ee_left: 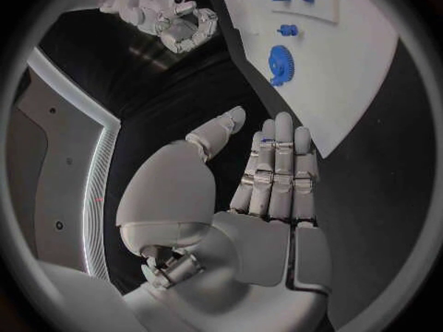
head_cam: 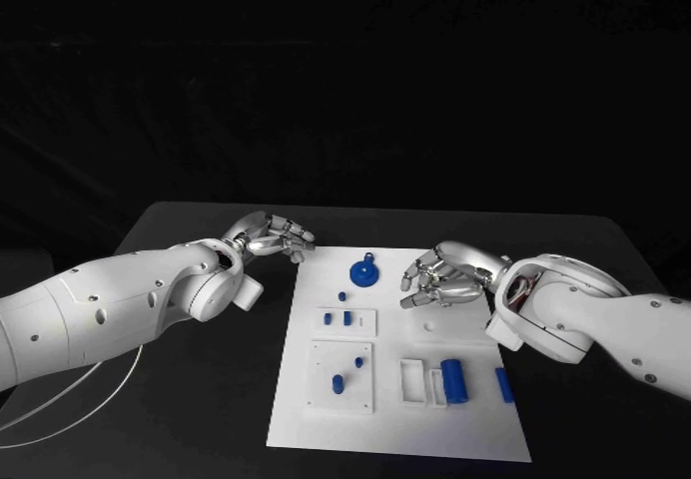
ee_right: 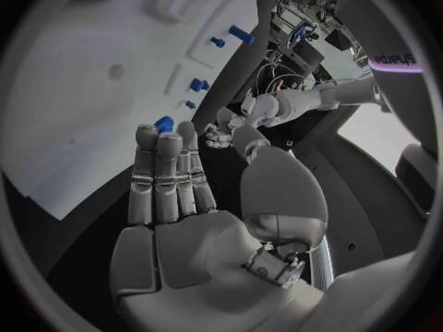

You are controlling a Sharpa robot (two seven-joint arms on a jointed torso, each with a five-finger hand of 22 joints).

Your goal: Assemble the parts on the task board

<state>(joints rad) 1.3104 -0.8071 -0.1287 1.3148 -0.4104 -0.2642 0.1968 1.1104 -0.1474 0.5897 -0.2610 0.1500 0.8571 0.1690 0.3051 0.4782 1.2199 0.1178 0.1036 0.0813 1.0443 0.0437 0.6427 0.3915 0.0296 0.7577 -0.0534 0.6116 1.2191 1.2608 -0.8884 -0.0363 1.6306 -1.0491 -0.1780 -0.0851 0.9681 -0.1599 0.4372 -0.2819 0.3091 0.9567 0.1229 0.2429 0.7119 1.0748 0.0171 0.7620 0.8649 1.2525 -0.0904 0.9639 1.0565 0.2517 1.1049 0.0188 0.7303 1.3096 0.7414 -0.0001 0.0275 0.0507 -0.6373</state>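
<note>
Left hand (head_cam: 271,238) part open, empty, off task board (head_cam: 475,419) | right hand (head_cam: 445,278) part open, empty, poised near gear (head_cam: 365,271), likely next pick

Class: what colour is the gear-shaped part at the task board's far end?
Blue gear; clearest in the head view.
</note>
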